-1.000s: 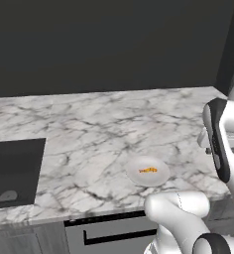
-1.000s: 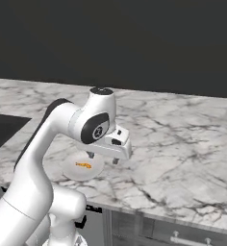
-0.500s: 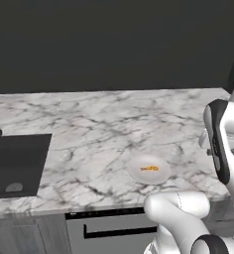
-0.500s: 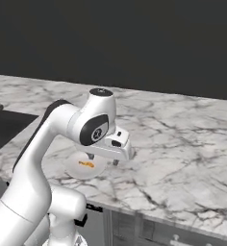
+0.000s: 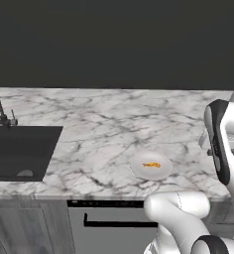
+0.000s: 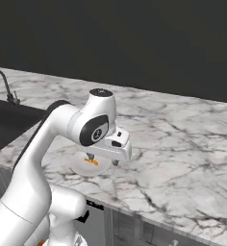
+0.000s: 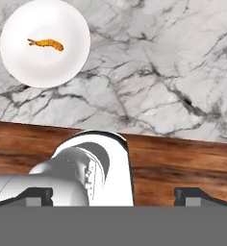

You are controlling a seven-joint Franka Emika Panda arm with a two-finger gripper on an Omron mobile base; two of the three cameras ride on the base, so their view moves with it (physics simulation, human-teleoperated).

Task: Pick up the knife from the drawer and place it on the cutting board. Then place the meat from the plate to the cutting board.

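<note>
While the white arm bends over the front part of the marble surface [image 5: 104, 119], its end effector [image 6: 102, 159] hangs to the right of the plate [image 5: 151, 165], pointing down, with nothing between its fingers. In the hand view the two dark fingertips [image 7: 34, 194] stand far apart at the bottom of the picture — the end effector is released and spread wide.

The plate is round, flat and white, and it sits near the front edge of the surface, somewhat right of centre in the left base view. On it lies the meat [image 5: 151, 164], a tiny curved orange-yellow piece, close to the middle of the plate. From the hand camera the plate [image 7: 44, 42] lies in the upper left corner with the meat [image 7: 46, 44] on it, well apart from both fingertips.

Further left a dark sink [image 5: 22, 151] is sunk into the surface, with a thin dark faucet [image 5: 1, 109] at its back edge. Below the front edge runs a grey cabinet front with a dark handle bar [image 5: 116, 223] — whether this is the drawer I cannot tell. A brown wood-grain floor [image 7: 182, 163] shows past the edge of the surface in the hand view. Behind the surface the wall [image 5: 114, 44] is plain and dark.
</note>
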